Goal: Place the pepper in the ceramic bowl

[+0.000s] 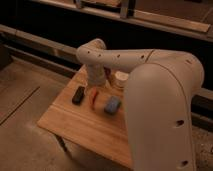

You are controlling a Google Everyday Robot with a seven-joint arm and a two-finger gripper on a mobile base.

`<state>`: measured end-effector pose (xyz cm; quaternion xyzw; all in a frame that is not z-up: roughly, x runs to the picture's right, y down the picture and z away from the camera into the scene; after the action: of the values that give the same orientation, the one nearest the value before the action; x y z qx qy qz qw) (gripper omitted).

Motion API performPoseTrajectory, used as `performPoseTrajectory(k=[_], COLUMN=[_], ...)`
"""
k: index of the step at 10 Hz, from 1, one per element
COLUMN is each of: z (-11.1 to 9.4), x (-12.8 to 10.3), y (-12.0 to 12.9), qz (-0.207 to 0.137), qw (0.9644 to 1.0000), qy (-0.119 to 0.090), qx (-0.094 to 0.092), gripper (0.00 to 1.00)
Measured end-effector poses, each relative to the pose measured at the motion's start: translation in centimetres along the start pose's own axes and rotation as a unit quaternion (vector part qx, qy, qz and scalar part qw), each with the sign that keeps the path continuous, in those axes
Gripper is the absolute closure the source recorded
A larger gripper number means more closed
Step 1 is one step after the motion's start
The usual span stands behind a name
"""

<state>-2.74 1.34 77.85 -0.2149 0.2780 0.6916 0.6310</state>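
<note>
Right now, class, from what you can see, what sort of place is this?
Probably a robot test lab or workshop: a small wooden table on bare concrete floor, metal rails behind, and the tool down by the pepper.

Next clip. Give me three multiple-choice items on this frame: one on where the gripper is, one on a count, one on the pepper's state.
1. The gripper is: A) down by the floor; B) just above the pepper; C) up by the railing.
2. Rectangular blocks on the table: A) one; B) two; C) four.
3. The pepper is: A) lying on the tabletop; B) inside a bowl; C) on the floor.

1 B: the gripper hangs low, right over the pepper.
2 B: only a black block and a blue block show.
3 A: it lies on the wood between the two blocks.
</note>
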Motion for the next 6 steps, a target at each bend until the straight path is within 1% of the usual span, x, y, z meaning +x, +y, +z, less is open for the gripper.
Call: performPoseTrajectory(k=[1, 3, 4, 5, 6], z=[-0.3, -0.3, -0.2, 0.1, 0.6], x=[-1.2, -2.1, -2.3, -2.7, -3.0], y=[-0.3, -0.4, -0.4, 0.0, 0.0], qz=[0.004, -0.001, -0.004, -0.016, -0.02], qw=[0.9998, 0.9992, 0.9989, 0.9982, 0.9982], qy=[-0.015, -0.028, -0.031, -0.037, -0.036], qx=[-0.014, -0.03, -0.034, -0.044, -0.043], gripper=[0.2, 0.2, 0.2, 0.2, 0.2])
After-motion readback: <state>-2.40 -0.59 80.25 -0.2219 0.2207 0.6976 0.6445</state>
